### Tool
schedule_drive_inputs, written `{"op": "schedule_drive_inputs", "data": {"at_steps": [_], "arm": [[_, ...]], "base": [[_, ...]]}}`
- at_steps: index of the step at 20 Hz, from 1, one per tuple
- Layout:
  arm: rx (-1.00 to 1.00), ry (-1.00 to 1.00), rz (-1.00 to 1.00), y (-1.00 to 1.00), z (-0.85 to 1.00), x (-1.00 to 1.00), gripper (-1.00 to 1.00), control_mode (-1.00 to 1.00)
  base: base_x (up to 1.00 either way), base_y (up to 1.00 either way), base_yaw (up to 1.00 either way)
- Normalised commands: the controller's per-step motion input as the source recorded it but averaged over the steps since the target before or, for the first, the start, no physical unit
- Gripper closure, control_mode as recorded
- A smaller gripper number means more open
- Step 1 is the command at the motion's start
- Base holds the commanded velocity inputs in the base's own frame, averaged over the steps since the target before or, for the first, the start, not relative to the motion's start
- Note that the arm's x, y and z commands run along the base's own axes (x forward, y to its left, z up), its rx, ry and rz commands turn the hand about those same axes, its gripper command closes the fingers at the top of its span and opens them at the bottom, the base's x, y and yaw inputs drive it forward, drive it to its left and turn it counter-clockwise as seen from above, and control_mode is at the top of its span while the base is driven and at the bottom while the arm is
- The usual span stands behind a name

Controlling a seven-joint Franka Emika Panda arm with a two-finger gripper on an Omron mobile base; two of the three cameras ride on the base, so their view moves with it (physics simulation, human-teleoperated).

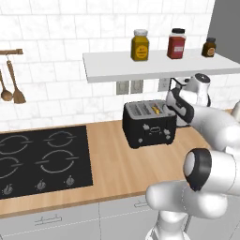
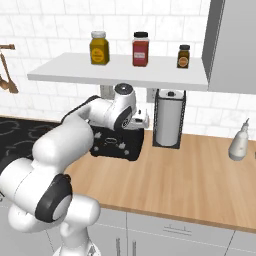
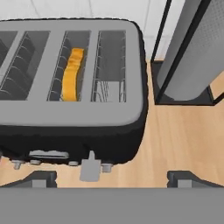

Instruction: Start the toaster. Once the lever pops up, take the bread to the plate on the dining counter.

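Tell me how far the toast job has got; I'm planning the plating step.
The toaster is started. The bread sits in a slot of the toaster. In hand: the open gripper hovers above the toaster's lever, not touching. Left: wait, carry the bread to the plate.

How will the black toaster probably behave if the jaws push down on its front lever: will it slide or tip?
The toaster is low, wide and boxy, flat on the wood worktop, so tipping seems unlikely. The lever sits on its front face, so a downward push probably presses it onto the worktop. A slanted push might slide it; the worktop looks smooth.
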Motion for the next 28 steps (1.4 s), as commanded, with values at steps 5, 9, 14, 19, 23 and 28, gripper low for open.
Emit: {"op": "schedule_drive_inputs", "data": {"at_steps": [5,9,14,19,23,28], "arm": [[0.00,-0.27,0.00,0.01,0.38,-0.13,-1.00,-1.00],[0.00,-0.14,0.00,0.02,0.31,0.01,-1.00,-1.00],[0.00,-0.06,0.00,0.13,0.16,0.03,-1.00,-1.00],[0.00,-0.05,0.00,0.43,0.00,0.00,-1.00,-1.00],[0.00,-0.03,0.00,0.41,0.00,0.01,-1.00,-1.00],[0.00,0.00,0.00,0.03,0.00,0.16,-1.00,-1.00]], "base": [[0.00,0.00,0.00],[0.00,0.00,0.00],[0.00,0.00,0.00],[0.00,0.00,0.00],[0.00,0.00,0.00],[0.00,0.00,0.00]]}}
